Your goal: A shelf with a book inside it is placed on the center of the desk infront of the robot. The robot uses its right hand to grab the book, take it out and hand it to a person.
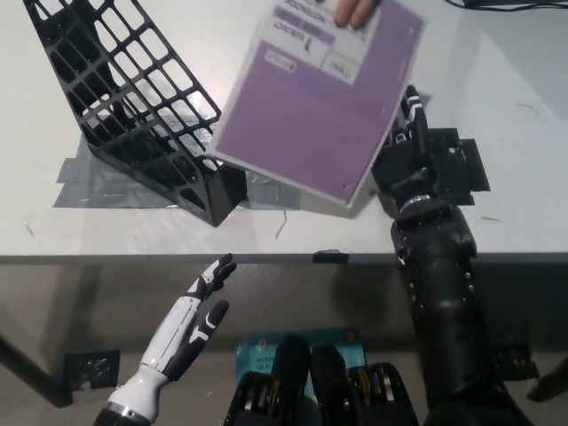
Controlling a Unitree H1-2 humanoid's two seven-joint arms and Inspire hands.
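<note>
Purple book (319, 115) out, person's fingers (353, 11) on its top edge.
Black shelf (133, 106) empty, left of the open right hand (417, 155); cover writing blurred; left hand (191, 324) open, low.

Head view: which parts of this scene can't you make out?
- Person: only fingertips show, the rest cut off by the top edge.
- Purple spiral notebook: label text blurred.
- Black mesh plastic shelf: top cut off by the edge.
</note>
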